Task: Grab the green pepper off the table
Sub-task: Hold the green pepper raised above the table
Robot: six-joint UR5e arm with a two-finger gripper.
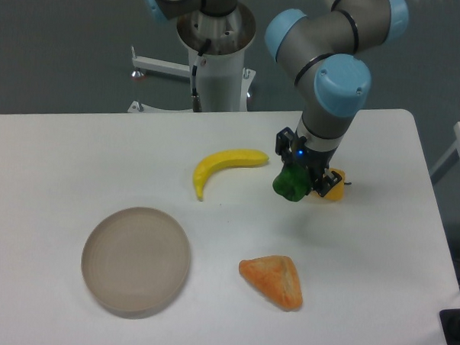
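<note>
Directly beneath the gripper [297, 178] the green pepper [290, 184] is hanging — jaws clamping it — clear of the table [63, 150].

Gripper [297, 175] fingers hiding upper part of pepper [290, 185]. Arm covering part of yellow-orange pepper [335, 186]; much of it showing. Arm's upper links running off top edge. Fingertip contact too small to tell.
</note>
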